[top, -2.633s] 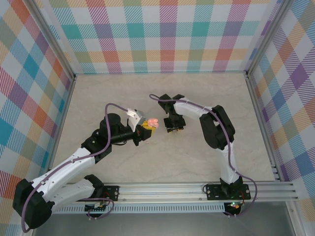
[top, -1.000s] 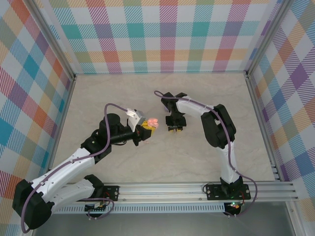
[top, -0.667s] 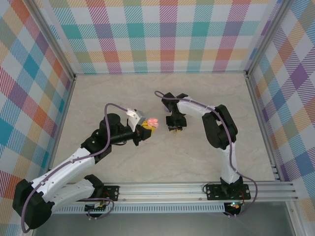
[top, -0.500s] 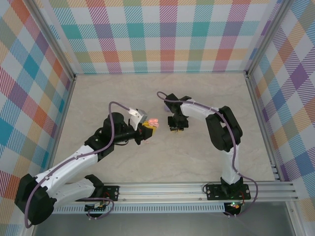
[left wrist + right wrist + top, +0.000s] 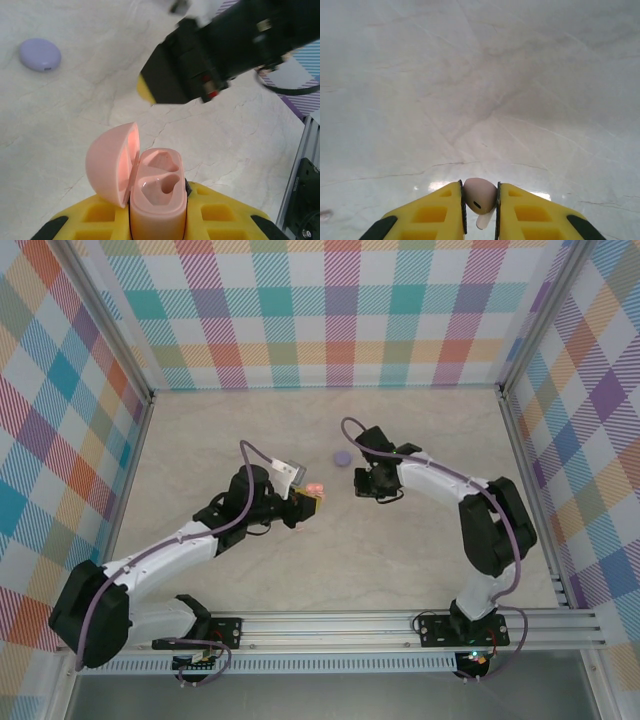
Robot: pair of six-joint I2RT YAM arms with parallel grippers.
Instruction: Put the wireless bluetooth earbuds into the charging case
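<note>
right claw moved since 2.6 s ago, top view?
Yes. The right claw, shut on a pale pink earbud, has shifted a little right and toward the back wall, farther from the near rail.

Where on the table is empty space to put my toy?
Bare: the back strip along the checked wall, and the near patch before the metal rail. Crowded: the middle, where left gripper, pink case, right gripper with pink earbud and purple case bunch together.

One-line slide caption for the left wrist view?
Left gripper holds the open pale pink plastic charging case; a lilac oval disc lies on the marble table.
</note>
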